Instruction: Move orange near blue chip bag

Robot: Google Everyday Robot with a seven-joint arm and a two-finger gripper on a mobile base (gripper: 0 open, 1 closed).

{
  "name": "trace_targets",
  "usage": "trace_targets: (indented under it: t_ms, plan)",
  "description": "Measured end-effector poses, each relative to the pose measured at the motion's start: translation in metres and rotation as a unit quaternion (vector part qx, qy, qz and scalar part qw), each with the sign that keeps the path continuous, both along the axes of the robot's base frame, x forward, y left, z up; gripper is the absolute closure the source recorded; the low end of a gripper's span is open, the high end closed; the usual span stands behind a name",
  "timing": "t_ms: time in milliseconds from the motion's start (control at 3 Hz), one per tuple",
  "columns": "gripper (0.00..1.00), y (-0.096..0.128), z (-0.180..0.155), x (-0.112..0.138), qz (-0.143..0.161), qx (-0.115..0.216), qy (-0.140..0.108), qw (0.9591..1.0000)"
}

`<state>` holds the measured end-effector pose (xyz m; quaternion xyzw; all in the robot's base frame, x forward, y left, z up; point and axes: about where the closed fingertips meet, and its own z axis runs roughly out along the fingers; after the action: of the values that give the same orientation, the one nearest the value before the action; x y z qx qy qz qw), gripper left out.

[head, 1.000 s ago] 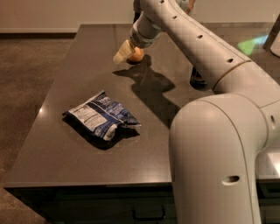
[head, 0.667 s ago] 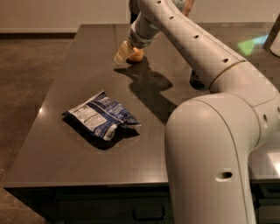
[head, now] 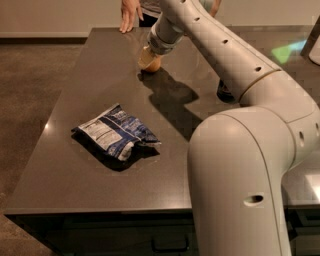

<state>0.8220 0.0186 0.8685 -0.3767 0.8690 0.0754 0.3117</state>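
The orange [head: 155,64] sits at the far middle of the dark table [head: 60,165]. My gripper [head: 148,59] is down on it, with pale fingers [head: 145,57] closed around its left side, so only its right part shows. It rests at table level or just above; I cannot tell which. The blue chip bag [head: 114,136], crumpled blue and white with a white label panel, lies flat near the table's front left, well apart from the orange.
My big white arm [head: 240,150] fills the right foreground and hides much of the table's right side. A dark object [head: 223,91] peeks out behind it. A person's hand [head: 129,11] rests on the far edge. A white thing [head: 315,50] stands at far right.
The gripper and the orange have stayed in about the same spot on the far part of the table. The chip bag has not moved.
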Motion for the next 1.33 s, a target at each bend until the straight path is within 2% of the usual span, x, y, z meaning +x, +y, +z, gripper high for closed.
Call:
trace_targets:
  t_ms: [333, 667, 1000, 1333]
  plan:
    - [0.88, -0.01, 0.013, -0.011, 0.017, 0.003, -0.005, 0.9998]
    - [1.0, -0.025, 0.029, -0.03, 0.045, 0.008, -0.016, 0.9988]
    - [1.0, -0.036, 0.046, -0.063, 0.092, 0.012, -0.029, 0.9952]
    - [1.0, -0.041, 0.057, -0.097, 0.137, 0.011, -0.038, 0.9897]
